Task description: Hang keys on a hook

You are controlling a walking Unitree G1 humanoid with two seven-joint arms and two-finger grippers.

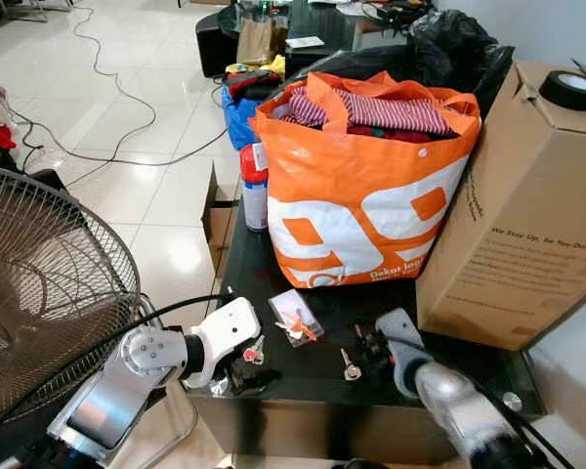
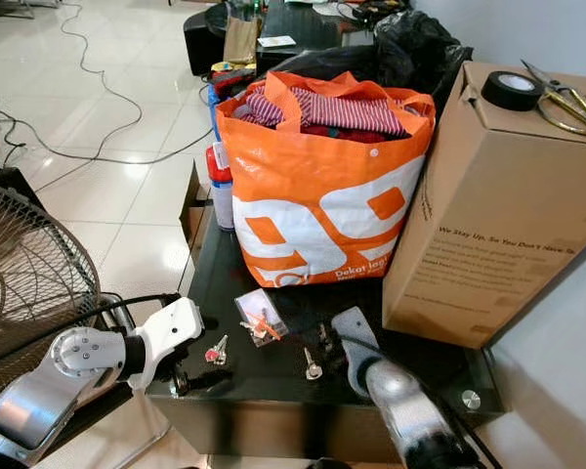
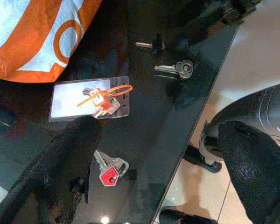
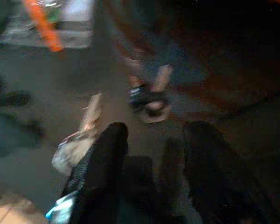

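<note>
Two tools work over the dark surface [image 1: 303, 376], and nothing is held yet. The left tool [image 1: 236, 375] hovers at the near edge with its fingers spread; in its wrist view the red key [image 3: 109, 168] lies on the glass between and just beyond the fingertips [image 3: 79, 186], untouched. Farther out from this tool lies a clear sleeve [image 3: 89, 99] with small keys and an orange tie on top, and past that a silver key [image 3: 177, 68]. The right tool [image 1: 371, 347] reaches in from the other side, fingers parted and empty; its wrist view is blurred, showing the silver key just beside one finger [image 4: 100, 158] and a dark key ahead of the gap between them. An orange bag [image 1: 361, 195] of clothes stands well beyond both tools, with a cardboard box [image 1: 523, 205] to the right tool's outer side and a spray can [image 1: 255, 186] by the bag. A fan [image 1: 49, 293] stands outside the left tool. No hook can be identified. Judged progress: early, at the approach to a grasp; closing on a key, lifting, locating a hook and hanging all remain.
</note>
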